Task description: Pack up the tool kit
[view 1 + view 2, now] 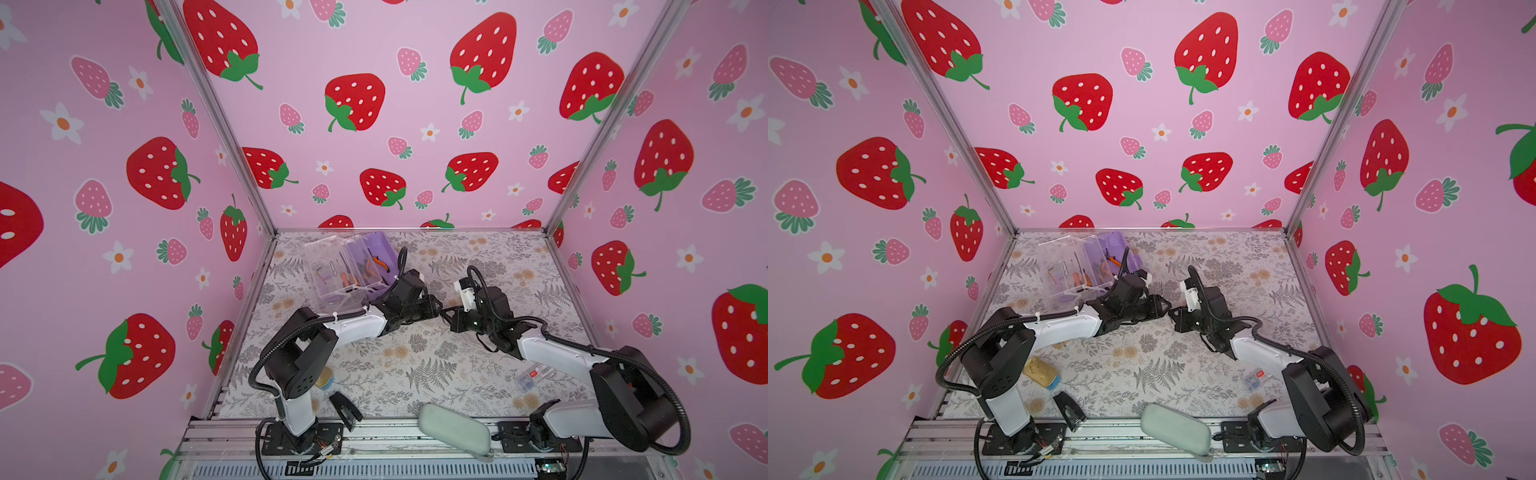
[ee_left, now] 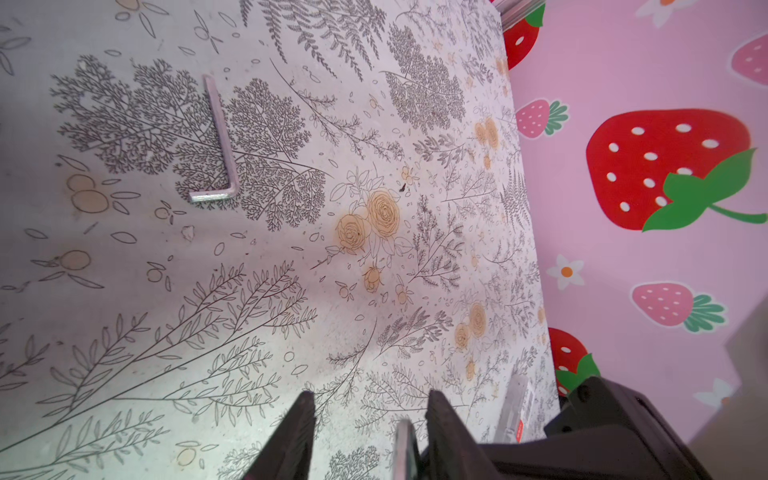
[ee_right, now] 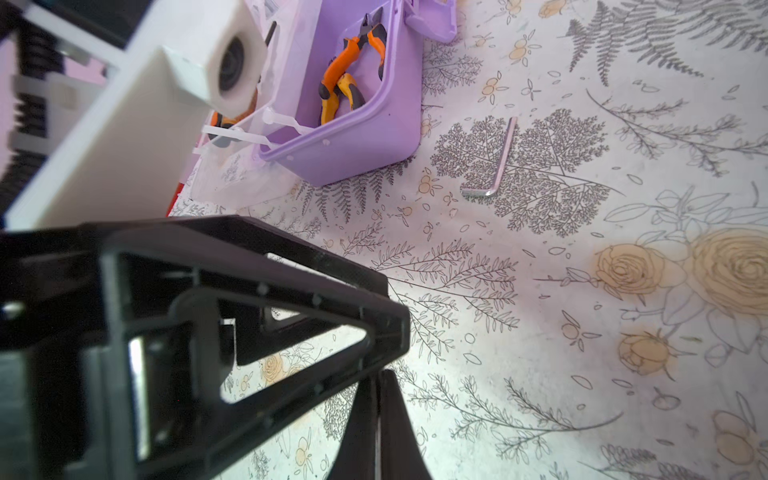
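Lilac tool kit (image 1: 369, 255) lying open far left, orange pliers (image 3: 345, 74) inside, 1 hex key (image 3: 504, 154) loose just beside it

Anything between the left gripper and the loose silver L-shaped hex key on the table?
Nothing visible. In the left wrist view only bare floral tabletop lies between the left gripper and the silver L-shaped hex key.

Staged robot test booth, not a home. Strawberry-print backdrop panels (image 1: 415, 124) on aluminium framing (image 1: 222, 124), floral sheet (image 1: 415, 365) over the table, my arms (image 1: 357, 324) bolted to a slotted rail (image 1: 382, 434).
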